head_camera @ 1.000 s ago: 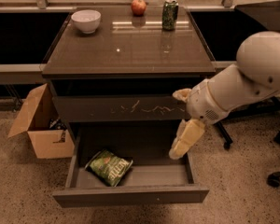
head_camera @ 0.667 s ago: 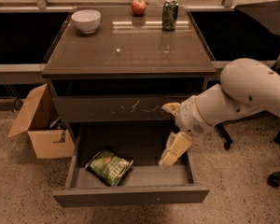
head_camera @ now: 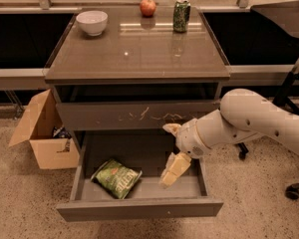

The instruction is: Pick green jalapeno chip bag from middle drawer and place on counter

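The green jalapeno chip bag (head_camera: 116,177) lies flat in the left half of the middle drawer (head_camera: 139,208), which is pulled out. My gripper (head_camera: 170,151) hangs over the right half of the drawer, a hand-width to the right of the bag and not touching it. Its cream fingers (head_camera: 174,169) are spread open and empty. The glossy counter (head_camera: 134,49) is the cabinet top above.
On the counter stand a white bowl (head_camera: 91,22), a red apple (head_camera: 148,7) and a green soda can (head_camera: 181,15). The scratched upper drawer front (head_camera: 139,114) is shut. A cardboard box (head_camera: 42,133) sits at the left, and office chair legs (head_camera: 294,188) at the right.
My arm has swung left and lower, bringing the gripper from the drawer's right edge to over its right half, nearer the bag. The bag has not moved.
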You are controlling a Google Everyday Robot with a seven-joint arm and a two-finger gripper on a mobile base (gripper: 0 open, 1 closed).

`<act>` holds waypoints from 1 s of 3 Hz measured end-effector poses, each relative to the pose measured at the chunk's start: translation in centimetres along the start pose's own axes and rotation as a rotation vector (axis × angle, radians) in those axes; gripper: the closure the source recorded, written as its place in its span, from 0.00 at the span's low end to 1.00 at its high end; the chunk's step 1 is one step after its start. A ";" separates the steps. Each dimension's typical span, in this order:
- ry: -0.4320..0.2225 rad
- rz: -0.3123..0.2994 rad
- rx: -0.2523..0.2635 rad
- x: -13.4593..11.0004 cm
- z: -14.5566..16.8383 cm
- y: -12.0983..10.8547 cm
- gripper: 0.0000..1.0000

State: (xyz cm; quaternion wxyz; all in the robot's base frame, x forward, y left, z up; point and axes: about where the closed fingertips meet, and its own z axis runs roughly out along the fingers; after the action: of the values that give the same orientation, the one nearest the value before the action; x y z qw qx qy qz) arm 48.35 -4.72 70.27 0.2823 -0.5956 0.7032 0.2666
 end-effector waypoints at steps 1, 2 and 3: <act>-0.006 0.017 -0.026 1.5 2.1 -0.7 0.00; 0.026 0.061 -0.053 4.8 6.5 -2.5 0.00; 0.069 0.101 -0.059 7.7 10.7 -4.3 0.00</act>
State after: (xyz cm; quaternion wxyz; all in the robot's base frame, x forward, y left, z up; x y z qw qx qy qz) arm 52.40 -3.00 57.09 0.2265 -0.5760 0.7336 0.2806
